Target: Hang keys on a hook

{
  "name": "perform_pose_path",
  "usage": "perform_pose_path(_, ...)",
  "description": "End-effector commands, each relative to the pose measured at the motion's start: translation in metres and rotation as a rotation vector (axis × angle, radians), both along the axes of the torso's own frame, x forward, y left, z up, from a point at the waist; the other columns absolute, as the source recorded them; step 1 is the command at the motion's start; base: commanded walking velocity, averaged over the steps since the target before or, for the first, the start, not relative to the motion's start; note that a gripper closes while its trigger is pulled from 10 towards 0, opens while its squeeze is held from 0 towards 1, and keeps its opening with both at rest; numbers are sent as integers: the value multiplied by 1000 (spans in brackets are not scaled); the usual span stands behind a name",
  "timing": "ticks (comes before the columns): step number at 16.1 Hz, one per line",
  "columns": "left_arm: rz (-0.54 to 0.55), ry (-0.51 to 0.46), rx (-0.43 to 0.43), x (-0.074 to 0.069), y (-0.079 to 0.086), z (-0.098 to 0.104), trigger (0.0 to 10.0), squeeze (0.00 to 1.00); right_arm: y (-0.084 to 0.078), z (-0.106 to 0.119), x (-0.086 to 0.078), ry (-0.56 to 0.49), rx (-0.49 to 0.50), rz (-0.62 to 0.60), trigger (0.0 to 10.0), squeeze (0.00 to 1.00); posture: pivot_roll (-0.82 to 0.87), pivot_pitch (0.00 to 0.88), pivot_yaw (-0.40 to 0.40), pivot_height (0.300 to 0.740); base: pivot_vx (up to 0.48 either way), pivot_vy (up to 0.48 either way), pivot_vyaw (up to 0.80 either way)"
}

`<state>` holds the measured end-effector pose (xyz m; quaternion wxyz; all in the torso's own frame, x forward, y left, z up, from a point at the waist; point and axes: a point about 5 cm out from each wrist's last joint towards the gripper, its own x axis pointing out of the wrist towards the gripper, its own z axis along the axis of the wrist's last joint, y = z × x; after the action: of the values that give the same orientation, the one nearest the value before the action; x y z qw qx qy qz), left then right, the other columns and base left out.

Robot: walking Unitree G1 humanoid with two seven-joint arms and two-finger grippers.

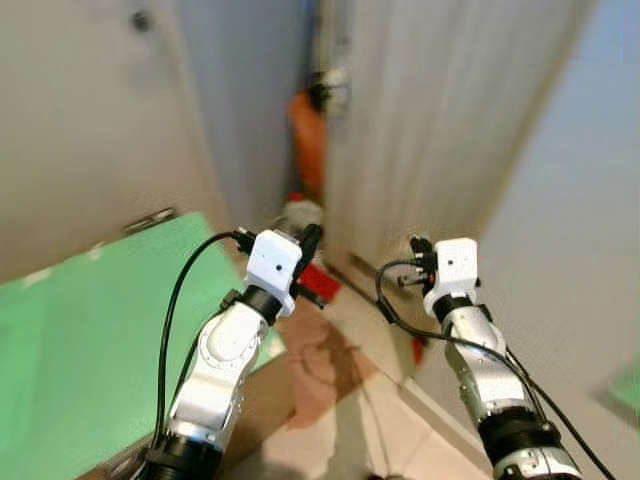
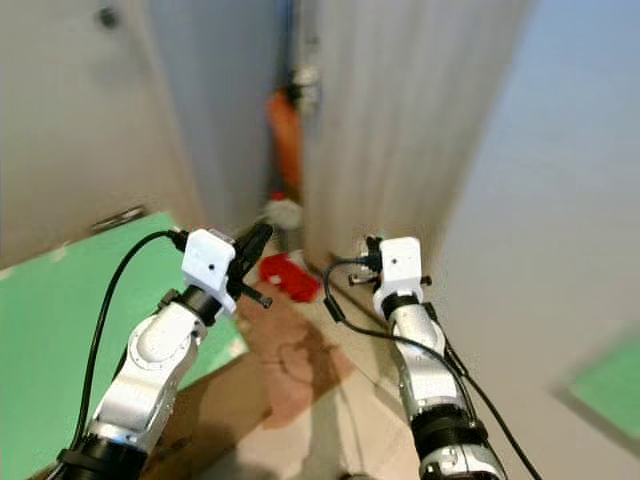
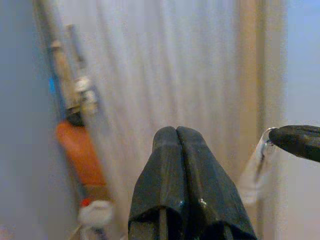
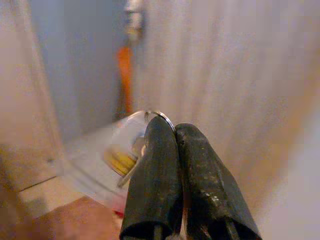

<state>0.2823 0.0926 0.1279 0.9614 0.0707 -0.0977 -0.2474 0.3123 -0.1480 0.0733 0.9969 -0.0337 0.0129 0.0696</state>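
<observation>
— What's on the left?
— A green panel [image 1: 80, 340], then the left gripper [image 3: 177, 145], fingers pressed together on nothing, raised before a narrow corner gap.
— And in that gap?
— An orange object [image 1: 308, 140] (blurred), a red thing [image 2: 288, 275] on the floor.
— Rightward?
— The right gripper [image 4: 167, 132] pinches the key ring [image 4: 150, 116], a blurred tag hanging off it, near the ribbed white door [image 1: 440, 110].

no readable text, labels, brands, numbers or signs anywhere
</observation>
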Motion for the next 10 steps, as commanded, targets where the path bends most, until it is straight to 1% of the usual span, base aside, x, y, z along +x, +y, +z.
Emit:
perform_pose_path(1, 4, 2, 2, 1, 2, 0, 10000, 0, -3, 4, 2, -14, 9, -14, 0, 0, -17, 0, 33, 740, 0, 0, -700)
perform_pose_path(4, 8, 14, 7, 3, 4, -2, 10000, 0, -4, 4, 2, -13, 14, -21, 0, 0, -21, 0, 35, 740, 0, 0, -704)
perform_pose_path(10, -3, 31, -3, 3, 3, -5, 10000, 0, -6, 1, 0, -1, 12, -19, 0, 0, -24, 0, 30, 740, 0, 0, -726)
